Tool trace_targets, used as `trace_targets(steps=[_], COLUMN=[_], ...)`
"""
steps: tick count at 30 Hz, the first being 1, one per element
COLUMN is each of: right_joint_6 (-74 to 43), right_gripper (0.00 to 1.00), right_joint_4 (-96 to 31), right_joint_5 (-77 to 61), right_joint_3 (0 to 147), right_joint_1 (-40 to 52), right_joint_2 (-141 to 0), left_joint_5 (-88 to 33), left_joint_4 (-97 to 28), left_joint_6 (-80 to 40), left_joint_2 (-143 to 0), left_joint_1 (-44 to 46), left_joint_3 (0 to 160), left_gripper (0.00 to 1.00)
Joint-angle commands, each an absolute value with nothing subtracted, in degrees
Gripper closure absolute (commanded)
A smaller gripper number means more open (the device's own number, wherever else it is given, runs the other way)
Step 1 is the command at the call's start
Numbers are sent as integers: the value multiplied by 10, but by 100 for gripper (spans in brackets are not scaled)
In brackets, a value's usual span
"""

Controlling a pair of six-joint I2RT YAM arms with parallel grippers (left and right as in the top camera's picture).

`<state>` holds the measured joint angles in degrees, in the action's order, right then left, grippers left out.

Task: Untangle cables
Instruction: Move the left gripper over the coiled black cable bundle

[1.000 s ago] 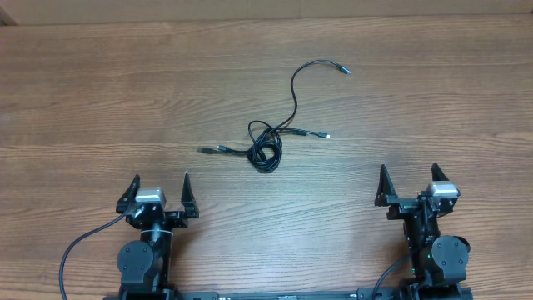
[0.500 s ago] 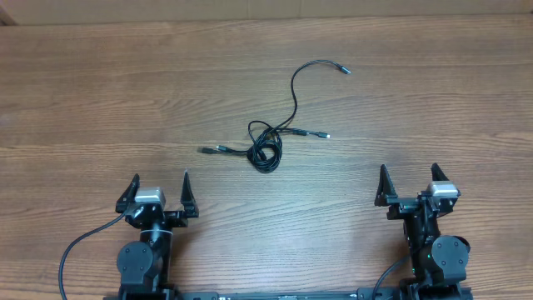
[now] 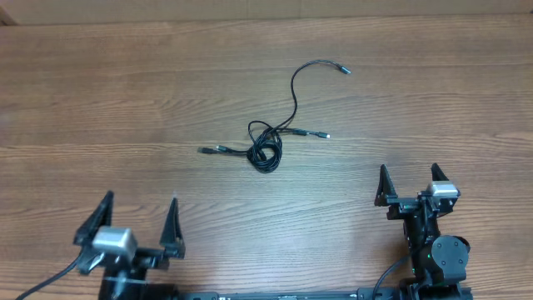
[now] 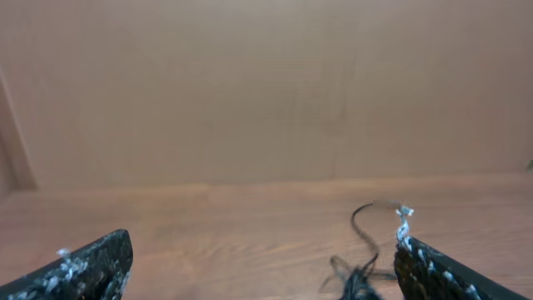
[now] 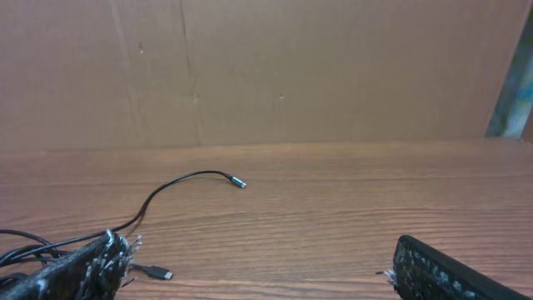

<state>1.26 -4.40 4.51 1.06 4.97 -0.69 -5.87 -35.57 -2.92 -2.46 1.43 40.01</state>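
The cables (image 3: 266,147) lie in the middle of the wooden table (image 3: 83,100), thin black cords knotted into a small tangle. One long strand curves up to a plug (image 3: 344,71). Two short ends with plugs stick out left (image 3: 203,150) and right (image 3: 324,134). My left gripper (image 3: 141,198) is at the near left, open and holding nothing. In the left wrist view the cables (image 4: 359,282) sit ahead, close to the right finger (image 4: 441,273). My right gripper (image 3: 408,168) stands open at the near right, with the cables (image 5: 179,184) ahead and to its left.
Thick black wires run from the arm bases at the near edge (image 3: 46,282) (image 3: 388,279). A brown cardboard wall (image 5: 266,67) stands along the table's far edge. Bare wood surrounds the tangle on all sides.
The left arm has shifted left and back toward the near edge, and looks larger from above. The right arm and the cables have not moved.
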Motion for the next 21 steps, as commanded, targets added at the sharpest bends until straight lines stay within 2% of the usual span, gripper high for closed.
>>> trace_targets(steps=[1, 8, 13, 17, 21], right_joint_6=[8, 8, 8, 8, 8], right_gripper=[0, 0, 0, 0, 0], right_joint_4=[-42, -42, -42, -42, -42], right_joint_5=[49, 49, 49, 49, 49], right_joint_3=[4, 4, 4, 4, 4], right_joint_1=[53, 53, 53, 53, 53], right_joint_2=[-2, -2, -2, -2, -2], left_joint_5=[-106, -201, -260, -260, -287], left_joint_4=[-384, -490, -648, -787, -861], left_joint_6=[-32, -32, -23, -4, -4], left_joint_2=[-76, -250, -469, -633, -739], left_joint_1=[15, 15, 15, 15, 15], left_joint_3=[474, 645, 868, 1029, 1070], left_gripper=[0, 0, 1, 0, 0])
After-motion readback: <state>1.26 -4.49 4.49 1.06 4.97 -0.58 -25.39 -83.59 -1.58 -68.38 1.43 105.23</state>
